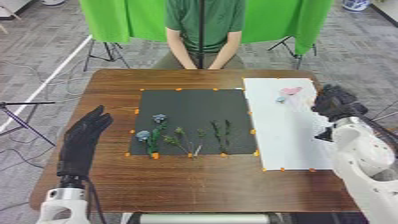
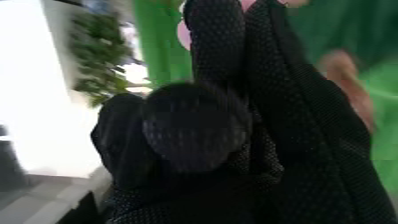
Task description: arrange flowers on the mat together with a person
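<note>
The fingers of the left hand (image 1: 82, 139) are partly bent and somewhat apart; whether the right hand (image 1: 338, 103) grips anything, I cannot tell. The pink flower (image 1: 291, 91) lies on the white mat (image 1: 280, 132), upper right of the head view, probably light and easily crushed, best taken by any stem. Blue flowers (image 1: 143, 135) and leafy stems (image 1: 216, 134) lie on the dark mat (image 1: 188, 106), centre-left, rather than in a container.

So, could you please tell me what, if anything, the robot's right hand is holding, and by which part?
That cannot be told: pink petals show beyond the black-gloved right hand, but the glove hides any hold.
</note>
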`<action>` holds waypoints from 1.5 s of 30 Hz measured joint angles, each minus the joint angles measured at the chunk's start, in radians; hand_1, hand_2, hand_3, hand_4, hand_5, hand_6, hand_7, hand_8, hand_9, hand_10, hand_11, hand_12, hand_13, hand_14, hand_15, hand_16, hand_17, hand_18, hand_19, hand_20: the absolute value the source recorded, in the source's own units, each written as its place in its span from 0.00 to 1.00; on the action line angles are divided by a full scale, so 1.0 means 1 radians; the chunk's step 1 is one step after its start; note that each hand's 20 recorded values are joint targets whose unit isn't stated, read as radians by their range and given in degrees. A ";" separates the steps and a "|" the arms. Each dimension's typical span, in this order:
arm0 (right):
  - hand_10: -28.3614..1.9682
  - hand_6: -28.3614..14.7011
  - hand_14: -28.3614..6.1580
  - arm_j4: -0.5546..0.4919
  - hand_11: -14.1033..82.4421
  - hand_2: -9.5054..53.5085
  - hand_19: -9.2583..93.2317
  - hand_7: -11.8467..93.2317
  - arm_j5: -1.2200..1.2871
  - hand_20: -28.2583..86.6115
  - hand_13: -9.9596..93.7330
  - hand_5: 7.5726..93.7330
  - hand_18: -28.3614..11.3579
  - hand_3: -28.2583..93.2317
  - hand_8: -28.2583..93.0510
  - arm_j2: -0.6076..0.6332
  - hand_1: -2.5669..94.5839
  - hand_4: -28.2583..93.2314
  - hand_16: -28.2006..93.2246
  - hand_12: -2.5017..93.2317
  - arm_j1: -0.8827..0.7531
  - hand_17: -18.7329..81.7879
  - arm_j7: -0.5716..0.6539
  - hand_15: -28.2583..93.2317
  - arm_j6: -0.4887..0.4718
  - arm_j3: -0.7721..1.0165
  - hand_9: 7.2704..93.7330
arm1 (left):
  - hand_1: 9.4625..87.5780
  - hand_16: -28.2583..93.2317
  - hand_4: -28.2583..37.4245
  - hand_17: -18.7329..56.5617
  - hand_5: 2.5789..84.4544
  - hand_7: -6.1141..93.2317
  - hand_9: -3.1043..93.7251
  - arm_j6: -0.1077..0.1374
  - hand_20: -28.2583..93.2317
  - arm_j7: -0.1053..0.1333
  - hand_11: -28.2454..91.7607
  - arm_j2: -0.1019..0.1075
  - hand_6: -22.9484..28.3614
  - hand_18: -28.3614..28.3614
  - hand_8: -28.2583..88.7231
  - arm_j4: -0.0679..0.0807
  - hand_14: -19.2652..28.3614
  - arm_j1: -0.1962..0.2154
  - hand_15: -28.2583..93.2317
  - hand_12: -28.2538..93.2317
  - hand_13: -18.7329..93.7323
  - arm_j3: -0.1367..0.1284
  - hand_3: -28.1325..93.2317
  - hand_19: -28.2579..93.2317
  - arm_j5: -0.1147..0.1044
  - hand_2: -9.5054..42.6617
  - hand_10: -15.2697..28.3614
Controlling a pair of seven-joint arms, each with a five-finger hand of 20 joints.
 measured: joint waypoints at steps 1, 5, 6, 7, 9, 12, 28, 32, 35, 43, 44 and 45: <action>0.69 0.73 0.83 -0.034 0.32 0.00 1.00 0.29 0.014 0.61 1.00 0.92 0.37 0.69 0.29 0.013 0.70 0.02 0.41 0.35 0.020 0.81 0.000 0.73 -0.002 -0.020 1.00 | 0.19 0.26 0.09 0.30 0.49 0.18 0.47 0.000 0.35 0.000 0.34 0.000 0.51 0.66 0.19 -0.001 0.72 0.002 0.31 0.35 0.46 -0.003 0.78 0.24 0.000 0.00 0.63; 0.70 0.73 0.84 -0.135 0.32 0.00 1.00 0.29 0.061 0.63 1.00 0.92 0.38 0.69 0.29 0.029 0.70 0.02 0.42 0.35 0.159 0.81 -0.026 0.73 -0.025 -0.142 1.00 | 0.19 0.26 0.09 0.30 0.49 0.18 0.47 0.003 0.35 -0.002 0.34 0.001 0.51 0.67 0.19 -0.006 0.72 0.015 0.31 0.35 0.46 -0.015 0.78 0.24 -0.003 0.00 0.63; 0.70 0.73 0.84 -0.150 0.32 0.00 1.00 0.29 0.078 0.63 1.00 0.92 0.38 0.69 0.29 0.024 0.70 0.02 0.42 0.35 0.201 0.81 -0.044 0.74 -0.037 -0.178 1.00 | 0.20 0.26 0.09 0.30 0.49 0.18 0.47 0.003 0.35 -0.002 0.34 0.001 0.51 0.67 0.19 -0.008 0.72 0.019 0.31 0.35 0.46 -0.018 0.78 0.24 -0.005 0.00 0.63; 0.70 0.73 0.84 -0.159 0.32 0.00 1.00 0.29 0.098 0.63 1.00 0.92 0.38 0.69 0.29 0.016 0.70 0.02 0.42 0.35 0.241 0.81 -0.067 0.74 -0.052 -0.214 1.00 | 0.20 0.26 0.09 0.30 0.49 0.18 0.47 0.003 0.35 -0.002 0.34 0.001 0.51 0.66 0.19 -0.009 0.72 0.022 0.31 0.35 0.46 -0.020 0.78 0.24 -0.006 0.00 0.63; 0.71 0.73 0.85 -0.161 0.32 0.00 1.00 0.29 0.131 0.64 1.00 0.92 0.38 0.69 0.29 -0.010 0.69 0.02 0.42 0.35 0.322 0.81 -0.124 0.74 -0.090 -0.293 1.00 | 0.19 0.26 0.09 0.30 0.49 0.18 0.47 0.004 0.35 -0.002 0.34 0.001 0.51 0.67 0.19 -0.011 0.72 0.029 0.31 0.36 0.46 -0.024 0.78 0.24 -0.010 0.01 0.63; 0.71 0.74 0.85 -0.143 0.31 0.00 1.00 0.29 0.141 0.64 1.00 0.92 0.37 0.69 0.29 -0.064 0.69 0.02 0.42 0.35 0.419 0.81 -0.193 0.74 -0.147 -0.421 1.00 | 0.19 0.26 0.08 0.30 0.49 0.18 0.47 0.006 0.35 -0.002 0.34 0.001 0.51 0.66 0.19 -0.011 0.72 0.033 0.31 0.35 0.46 -0.025 0.78 0.24 -0.015 0.08 0.63; 0.72 0.75 0.86 0.101 0.28 0.00 1.00 0.30 0.009 0.67 1.00 0.90 0.37 0.70 0.29 -0.342 0.67 0.03 0.42 0.36 0.579 0.80 -0.275 0.75 -0.268 -0.848 1.00 | 0.23 0.25 0.00 0.33 0.52 0.21 0.50 0.067 0.36 -0.001 0.36 0.019 0.49 0.65 0.18 -0.005 0.72 0.007 0.33 0.34 0.49 0.003 0.70 0.25 -0.072 0.76 0.64; 0.72 0.76 0.86 0.130 0.26 0.00 1.00 0.30 -0.003 0.68 1.00 0.89 0.37 0.71 0.28 -0.360 0.66 0.03 0.42 0.37 0.587 0.80 -0.276 0.75 -0.269 -0.857 1.00 | 0.22 0.25 0.00 0.33 0.52 0.22 0.51 0.098 0.36 -0.001 0.36 0.024 0.49 0.65 0.18 -0.006 0.72 0.003 0.33 0.34 0.49 0.011 0.70 0.25 -0.082 0.77 0.64; 0.72 0.78 0.86 0.144 0.25 0.00 1.00 0.29 -0.017 0.68 1.00 0.86 0.37 0.71 0.27 -0.367 0.65 0.03 0.43 0.38 0.597 0.80 -0.275 0.75 -0.268 -0.864 1.00 | 0.18 0.24 0.00 0.33 0.51 0.21 0.50 0.100 0.36 0.000 0.36 0.024 0.50 0.65 0.18 -0.006 0.72 0.001 0.33 0.34 0.48 0.011 0.72 0.25 -0.085 0.65 0.65; 0.72 0.79 0.86 0.155 0.22 0.00 1.00 0.28 -0.056 0.68 1.00 0.76 0.37 0.70 0.24 -0.373 0.61 0.03 0.45 0.44 0.607 0.79 -0.277 0.73 -0.269 -0.867 0.98 | 0.14 0.24 0.00 0.32 0.50 0.20 0.49 0.097 0.36 0.000 0.36 0.024 0.50 0.65 0.18 -0.005 0.73 -0.004 0.33 0.35 0.48 0.011 0.76 0.24 -0.084 0.47 0.65; 0.72 0.80 0.86 0.155 0.23 0.00 1.00 0.29 -0.056 0.67 1.00 0.75 0.37 0.71 0.23 -0.372 0.59 0.03 0.45 0.43 0.607 0.79 -0.278 0.73 -0.269 -0.866 0.97 | 0.14 0.25 0.00 0.32 0.50 0.20 0.49 0.097 0.36 0.000 0.36 0.024 0.50 0.65 0.18 -0.005 0.73 -0.004 0.33 0.35 0.48 0.011 0.76 0.24 -0.083 0.47 0.65; 0.71 0.80 0.86 0.155 0.24 0.00 1.00 0.29 -0.056 0.67 1.00 0.74 0.37 0.72 0.22 -0.372 0.58 0.03 0.45 0.43 0.607 0.79 -0.279 0.73 -0.270 -0.866 0.97 | 0.14 0.25 0.00 0.32 0.50 0.20 0.49 0.096 0.36 0.000 0.36 0.024 0.51 0.65 0.18 -0.005 0.73 -0.004 0.33 0.35 0.48 0.010 0.76 0.24 -0.083 0.46 0.65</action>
